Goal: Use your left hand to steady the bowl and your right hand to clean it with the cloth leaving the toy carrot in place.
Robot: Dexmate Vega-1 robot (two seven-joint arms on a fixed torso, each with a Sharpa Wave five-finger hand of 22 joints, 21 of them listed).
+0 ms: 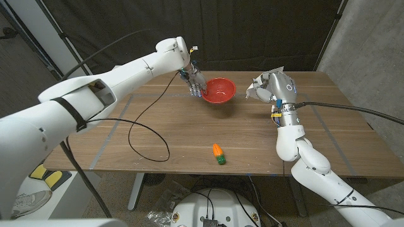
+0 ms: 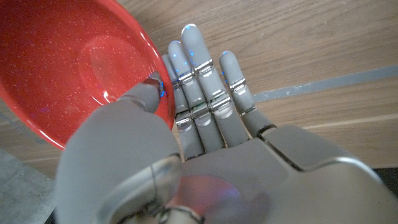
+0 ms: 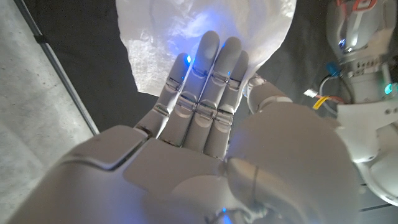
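Both hands engaged, wiping already over.
Bowl (image 1: 219, 89), rigid and likely slippery, at the table's far middle, is pinched at its rim by left hand (image 1: 194, 80); limp cloth (image 1: 259, 85) is held by right hand (image 1: 270, 87) beside it.

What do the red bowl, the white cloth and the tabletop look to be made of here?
Bowl: likely hard plastic, glossy, with fine glitter specks and sharp highlights. Cloth, held by the right hand: thin white fabric or non-woven wipe, with a fine textured surface; light glows through it. Table: wood or wood-look laminate, matte, visible grain and plank seams.
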